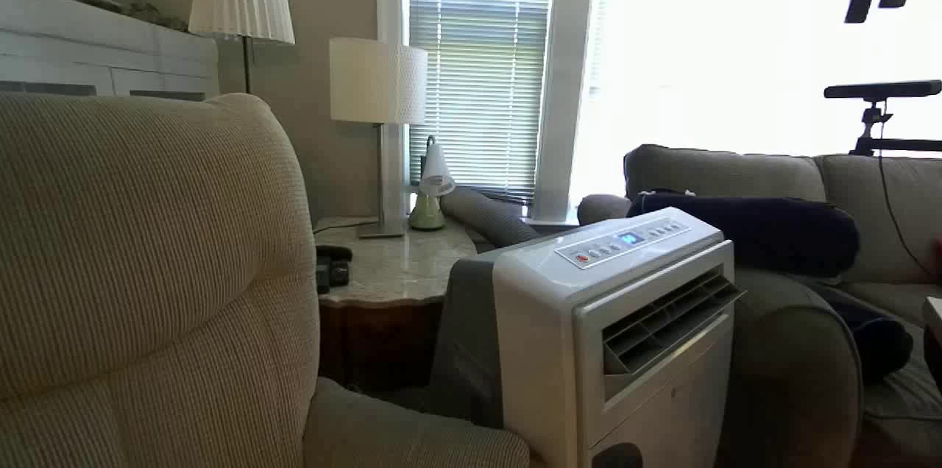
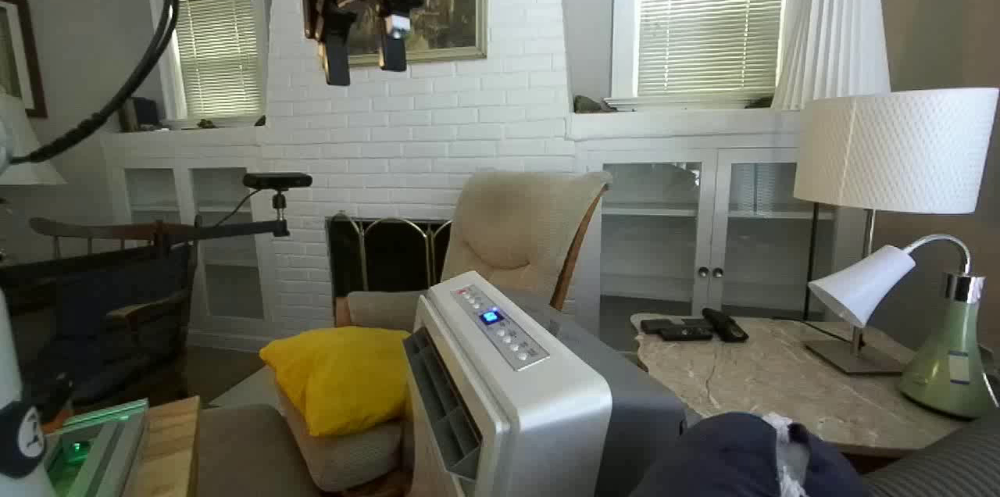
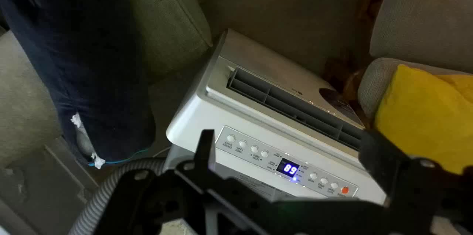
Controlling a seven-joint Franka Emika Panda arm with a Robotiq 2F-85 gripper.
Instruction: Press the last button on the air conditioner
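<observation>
The white air conditioner [image 1: 537, 291] stands upright between an armchair and a sofa; it also shows in an exterior view [image 2: 551, 403] and the wrist view [image 3: 196, 122]. Its top control strip [image 3: 271, 160] has a lit blue display [image 3: 288, 167] and a row of round buttons. An orange-red button [image 3: 344, 190] is at one end and a white button [image 3: 230, 138] at the opposite end. In the wrist view the lettering is upside down. My gripper [image 3: 288, 140] is open and empty, with fingers wide apart. It hangs well above the unit in both exterior views [image 1: 875, 6] [image 2: 365, 67], touching nothing.
A beige armchair [image 1: 162, 247] with a yellow cushion [image 2: 344, 380] and a grey sofa [image 1: 725, 174] with a dark blue rolled bundle [image 1: 765, 236] flank the unit. A marble-topped side table [image 2: 726, 380] bears lamps. A ribbed hose [image 3: 111, 187] runs behind.
</observation>
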